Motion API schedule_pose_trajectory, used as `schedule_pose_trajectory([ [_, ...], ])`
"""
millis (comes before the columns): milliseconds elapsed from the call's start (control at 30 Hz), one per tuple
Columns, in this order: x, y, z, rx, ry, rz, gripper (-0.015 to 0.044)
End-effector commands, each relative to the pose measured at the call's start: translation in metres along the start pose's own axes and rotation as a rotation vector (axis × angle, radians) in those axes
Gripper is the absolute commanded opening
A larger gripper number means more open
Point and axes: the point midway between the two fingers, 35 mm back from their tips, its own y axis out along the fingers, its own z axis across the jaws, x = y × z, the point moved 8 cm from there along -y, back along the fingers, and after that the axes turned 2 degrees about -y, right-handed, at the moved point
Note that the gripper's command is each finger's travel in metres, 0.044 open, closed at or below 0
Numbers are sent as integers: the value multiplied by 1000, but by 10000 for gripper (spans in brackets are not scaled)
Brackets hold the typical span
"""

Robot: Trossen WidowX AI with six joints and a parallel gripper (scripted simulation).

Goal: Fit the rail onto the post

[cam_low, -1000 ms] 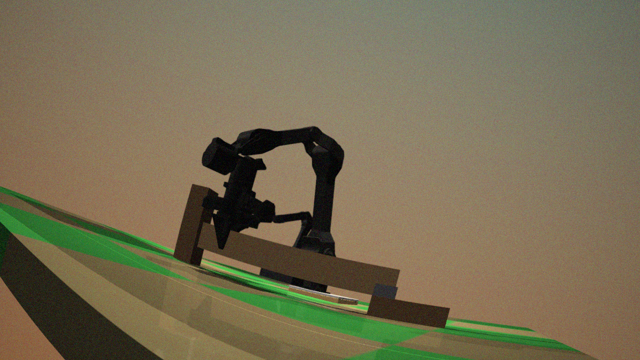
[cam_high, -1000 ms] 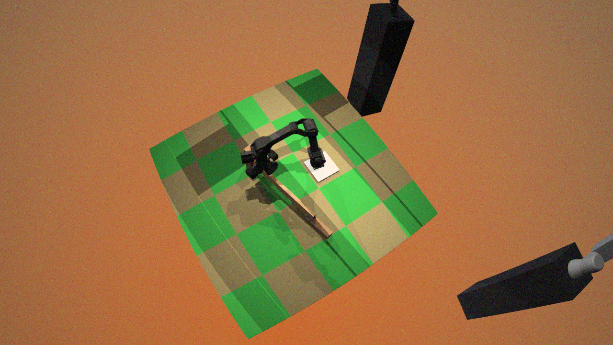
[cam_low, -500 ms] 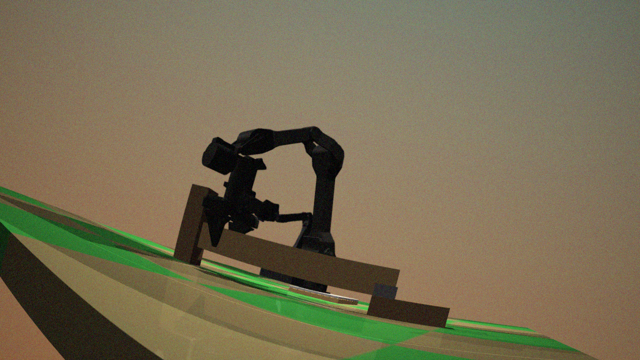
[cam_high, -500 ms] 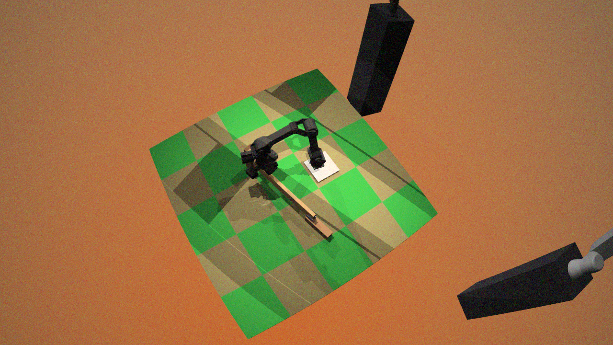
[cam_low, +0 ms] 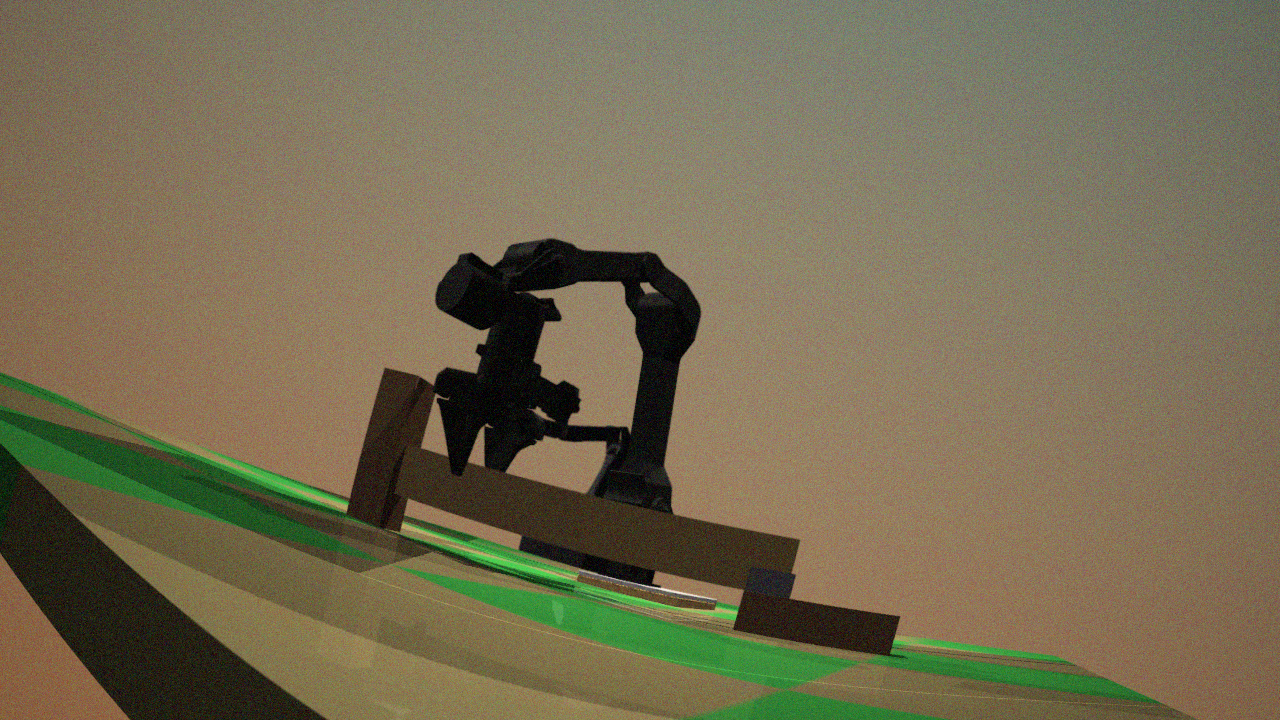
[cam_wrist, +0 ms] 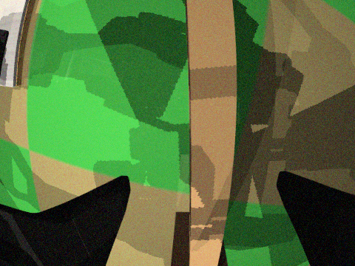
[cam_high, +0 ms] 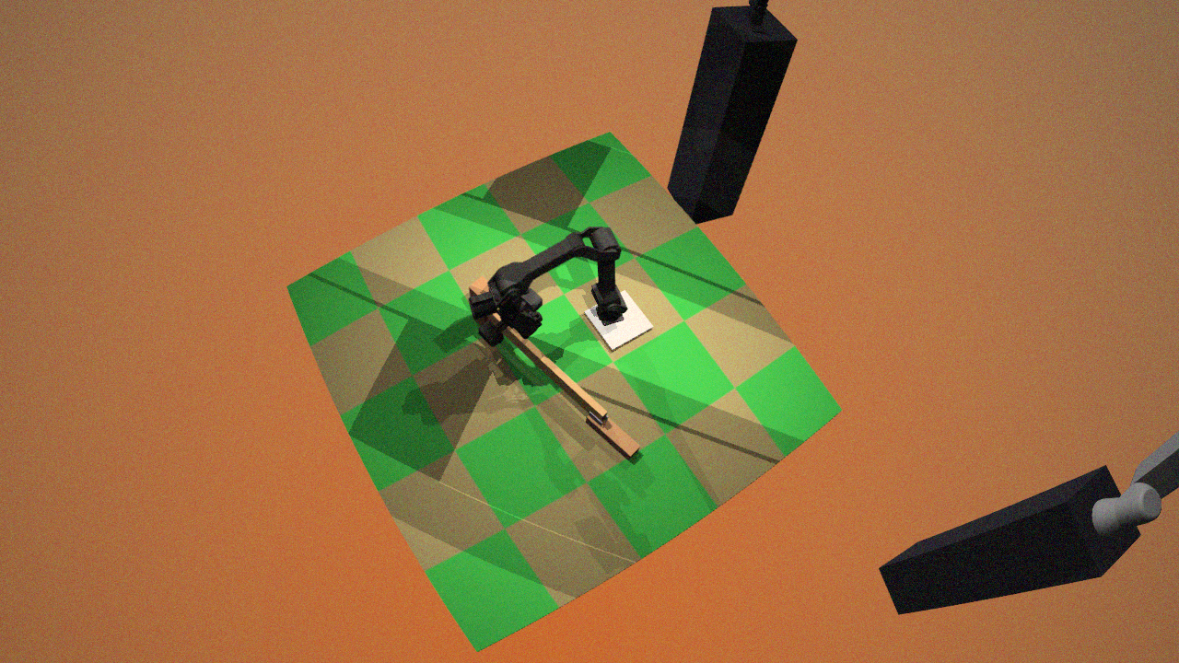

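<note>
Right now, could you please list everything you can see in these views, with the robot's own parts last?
Bed rail: one, light wood, spanning from post to bracket, raised off the table.
Post: one, brown wood, upright at the rail's near end.
Footboard block: one, brown wood, low, at the rail's far end.
Bracket: one, grey-blue, on the block under the rail.
Table: one, green and tan checks.
Base plate: one, white, under the arm.
Dark boxes: two, beyond the table.
Arm: one, black.
Gripper: one, black, open, fingers either side of the rail.
</note>
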Motion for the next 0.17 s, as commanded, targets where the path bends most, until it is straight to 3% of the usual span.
schedule_pose_trajectory([
  [0, 2, -2, 0, -4, 3, 0, 440],
  [133, 2, -2, 0, -4, 3, 0, 440],
])
